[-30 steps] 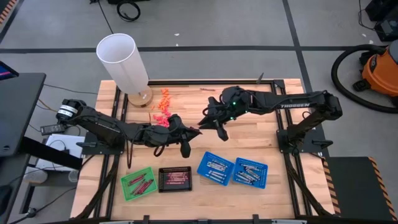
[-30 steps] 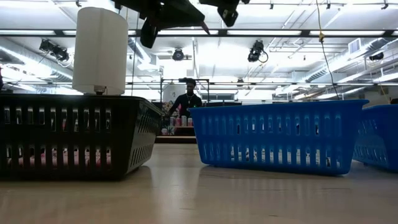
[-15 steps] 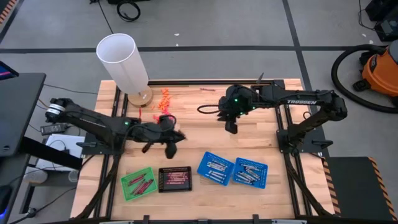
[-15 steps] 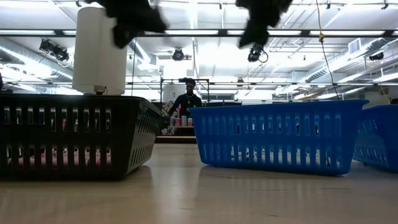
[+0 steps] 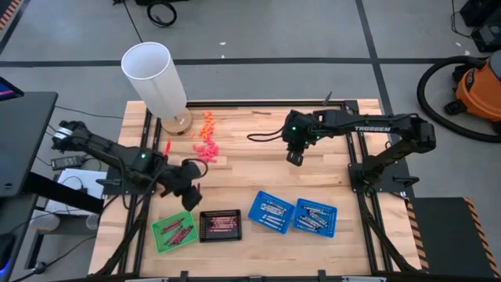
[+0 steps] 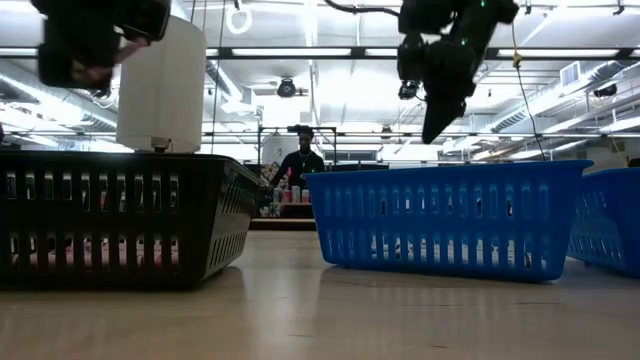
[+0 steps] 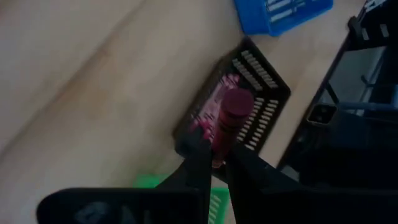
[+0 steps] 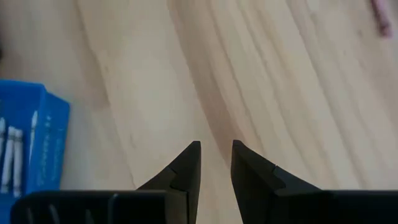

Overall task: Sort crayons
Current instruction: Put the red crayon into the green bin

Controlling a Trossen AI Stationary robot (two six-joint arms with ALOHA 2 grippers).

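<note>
My left gripper [image 5: 192,197] hangs over the table just beyond the black basket [image 5: 220,225], shut on a dark red crayon [image 7: 231,118]. Dark red crayons lie in the black basket and in the green basket [image 5: 174,229]. Pale crayons lie in the two blue baskets [image 5: 272,211] [image 5: 315,217]. My right gripper [image 5: 295,157] points down over bare wood at mid table. It is open, with nothing between its fingers [image 8: 193,158]. My left gripper pinches the dark red crayon by its lower end [image 7: 219,144] between the two fingers. The crayon runs on past the fingertips, its free end [image 7: 237,103] over the black basket. It is lifted clear of the table and baskets.
A tall white cylinder [image 5: 156,78] stands at the far left corner, with a heap of orange-pink pieces [image 5: 206,133] beside it. A loose stick [image 5: 261,113] lies by the far edge. Bare wood lies between the heap and the baskets. A person [image 6: 300,160] stands in the room beyond.
My left gripper has gone toward the table's left and near edges, tipping to point downward, and now hangs by the black basket. My right gripper has gone toward the right edge and down, tipping to point at the table.
</note>
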